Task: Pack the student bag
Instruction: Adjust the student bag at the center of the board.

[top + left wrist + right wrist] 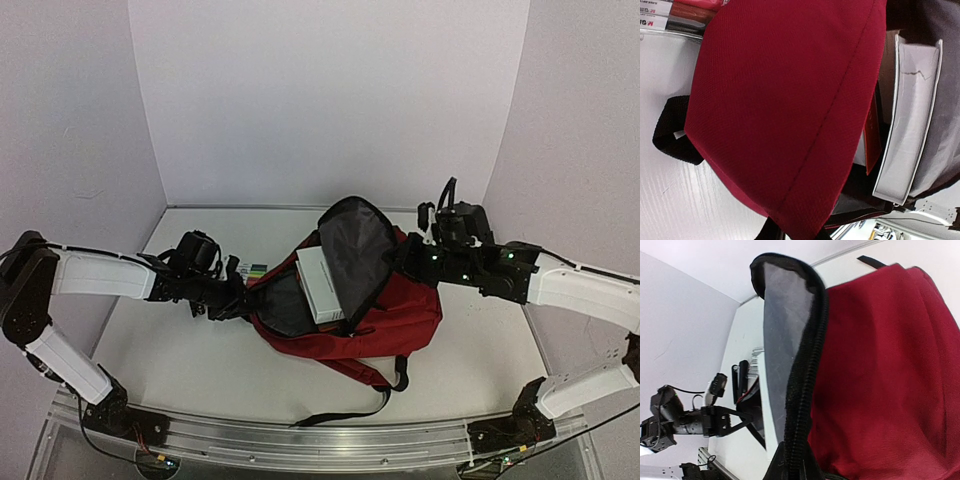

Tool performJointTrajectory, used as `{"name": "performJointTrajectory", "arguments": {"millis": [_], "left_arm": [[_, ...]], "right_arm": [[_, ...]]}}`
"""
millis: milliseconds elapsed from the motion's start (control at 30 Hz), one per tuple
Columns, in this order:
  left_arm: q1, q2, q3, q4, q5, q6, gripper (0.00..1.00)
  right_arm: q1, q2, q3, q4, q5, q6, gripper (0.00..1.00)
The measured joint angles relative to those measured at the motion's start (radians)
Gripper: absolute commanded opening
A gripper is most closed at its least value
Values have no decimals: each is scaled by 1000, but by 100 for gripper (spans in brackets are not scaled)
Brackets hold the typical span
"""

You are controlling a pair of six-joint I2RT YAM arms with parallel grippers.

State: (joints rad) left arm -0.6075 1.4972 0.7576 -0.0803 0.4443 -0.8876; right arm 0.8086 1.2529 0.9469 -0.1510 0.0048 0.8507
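The student bag (405, 320) lies in the middle of the table, red, with its flap raised and the grey lining (355, 250) showing. A white book (320, 285) stands in its open mouth. My left gripper (238, 300) is at the bag's left rim; in the left wrist view the red fabric (785, 100) runs down between its fingertips, and the left gripper (792, 234) is shut on it. My right gripper (405, 262) is at the flap's right side. In the right wrist view the flap's black zipper edge (805, 390) passes between the fingers, so the right gripper (795, 467) is shut on it.
A clear pack of stationery with a coloured label (252, 268) lies against the bag's left side, its edge (660, 15) also visible from the left wrist. A black strap (350, 410) trails toward the near rail. White walls close in the table at the back and sides.
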Motion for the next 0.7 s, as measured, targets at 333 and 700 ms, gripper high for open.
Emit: {"name": "performJointTrajectory", "arguments": {"millis": [333, 700], "left_arm": [[1, 52, 51, 46, 16, 1, 0], [45, -100, 7, 12, 1, -3, 0]], "right_arm": [[154, 117, 146, 48, -22, -146, 5], [313, 437, 350, 81, -52, -198, 41]]}}
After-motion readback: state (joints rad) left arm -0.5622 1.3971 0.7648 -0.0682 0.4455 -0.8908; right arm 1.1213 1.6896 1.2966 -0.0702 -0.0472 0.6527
